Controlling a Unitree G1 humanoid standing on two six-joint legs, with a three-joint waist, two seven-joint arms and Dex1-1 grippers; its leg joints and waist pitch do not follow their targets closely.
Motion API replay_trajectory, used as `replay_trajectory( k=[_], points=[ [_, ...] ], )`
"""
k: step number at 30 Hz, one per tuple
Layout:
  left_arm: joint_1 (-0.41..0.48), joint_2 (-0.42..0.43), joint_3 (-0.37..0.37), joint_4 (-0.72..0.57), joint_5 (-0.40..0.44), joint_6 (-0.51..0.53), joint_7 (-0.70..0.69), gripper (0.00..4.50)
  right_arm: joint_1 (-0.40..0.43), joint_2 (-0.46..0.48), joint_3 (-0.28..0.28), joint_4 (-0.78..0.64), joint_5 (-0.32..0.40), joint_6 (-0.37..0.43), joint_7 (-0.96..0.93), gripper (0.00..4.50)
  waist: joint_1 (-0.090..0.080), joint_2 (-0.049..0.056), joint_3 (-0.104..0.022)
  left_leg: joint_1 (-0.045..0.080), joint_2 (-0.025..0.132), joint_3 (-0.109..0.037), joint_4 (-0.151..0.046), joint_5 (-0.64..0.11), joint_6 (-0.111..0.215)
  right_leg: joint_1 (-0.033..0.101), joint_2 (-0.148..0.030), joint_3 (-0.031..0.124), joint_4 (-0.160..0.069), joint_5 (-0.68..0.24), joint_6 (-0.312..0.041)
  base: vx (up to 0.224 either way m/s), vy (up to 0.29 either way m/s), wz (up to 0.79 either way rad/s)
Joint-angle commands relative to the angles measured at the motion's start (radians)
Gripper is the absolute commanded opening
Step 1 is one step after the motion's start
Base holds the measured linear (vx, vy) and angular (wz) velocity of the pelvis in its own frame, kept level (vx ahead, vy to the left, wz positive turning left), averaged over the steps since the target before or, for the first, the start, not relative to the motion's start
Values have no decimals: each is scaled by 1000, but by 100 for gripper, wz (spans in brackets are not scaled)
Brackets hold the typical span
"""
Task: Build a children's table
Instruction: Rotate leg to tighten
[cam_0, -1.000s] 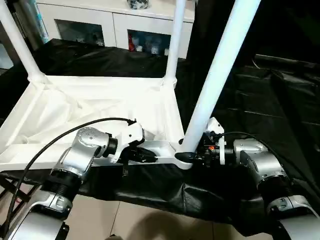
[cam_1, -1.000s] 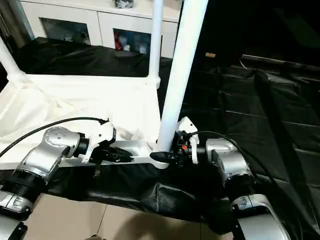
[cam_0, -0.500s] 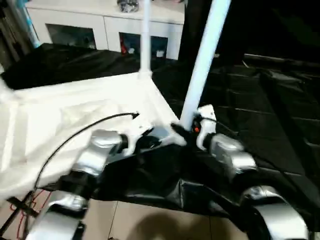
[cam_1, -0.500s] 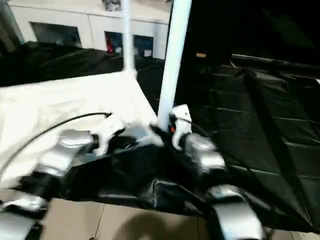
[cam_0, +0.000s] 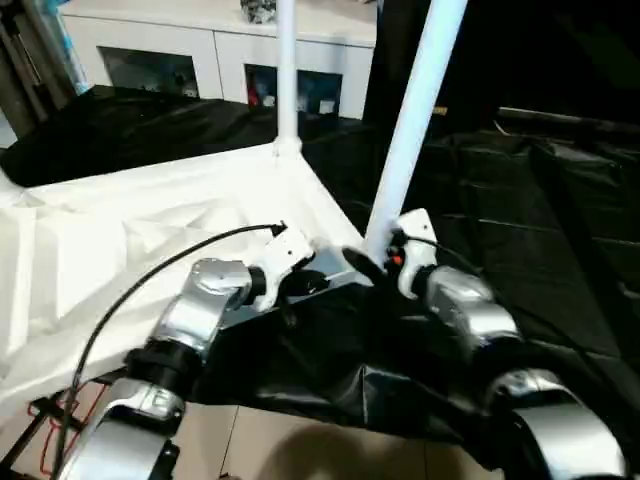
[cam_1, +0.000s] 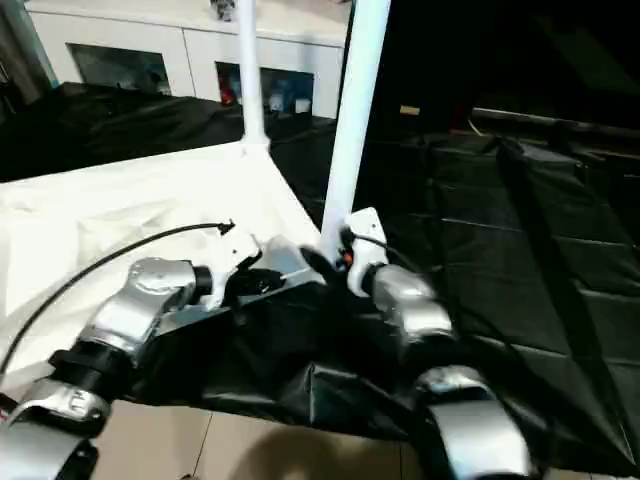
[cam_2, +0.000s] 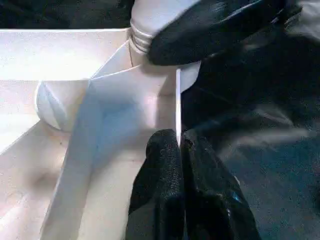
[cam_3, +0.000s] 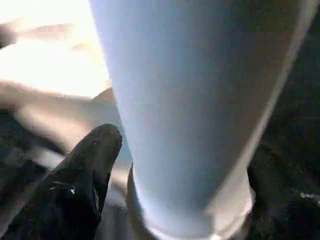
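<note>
smooth white plastic children's table (cam_0: 150, 230) lies upside down on black sheeting (cam_0: 520, 210), round tapering legs up. left hand (cam_2: 179, 150) pinches its thin rim near the corner socket; right hand (cam_3: 175, 170) clamps the nearest leg (cam_0: 410, 130) at its base.

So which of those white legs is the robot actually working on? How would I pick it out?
Start from the upside-down white table top lying on the black sheet. Go to its corner nearest the robot, where the right gripper closes around the base of a leg. Unlike the far leg near the white cabinet, this one looks thicker and leans right.
</note>
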Motion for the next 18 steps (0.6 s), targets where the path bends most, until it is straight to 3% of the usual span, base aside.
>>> replay_trajectory(
  k=[1, 4, 10, 18],
  points=[
    [-11, -22, -30, -10, -38, -45, -42, 0, 33, 28, 122, -46, 5, 32, 199, 372, 5, -4, -55, -3, 22, -1, -54, -219, 72, 53, -58, 44, -79, -210, -200, 0, 0, 0],
    [-20, 3, -25, 8, -40, -64, -78, 0, 54, -11, 136, -88, 24, 58, 296, 360, 9, 0, -52, -2, 27, 0, -56, -231, 66, 51, -57, 42, -77, -217, -212, 0, 0, 0],
    [-38, 31, -24, 52, -56, -105, -158, 0, 69, -76, 167, -140, 19, 105, 432, 319, 16, -5, -51, 1, 27, 2, -56, -249, 55, 48, -59, 43, -81, -264, -205, 0, 0, 0],
    [-49, 28, -20, 71, -60, -117, -176, 0, 64, -74, 157, -153, 21, 139, 442, 278, 29, -8, -52, 1, 27, 2, -56, -224, 47, 48, -62, 43, -78, -259, -196, 0, 0, 0]
  ],
)
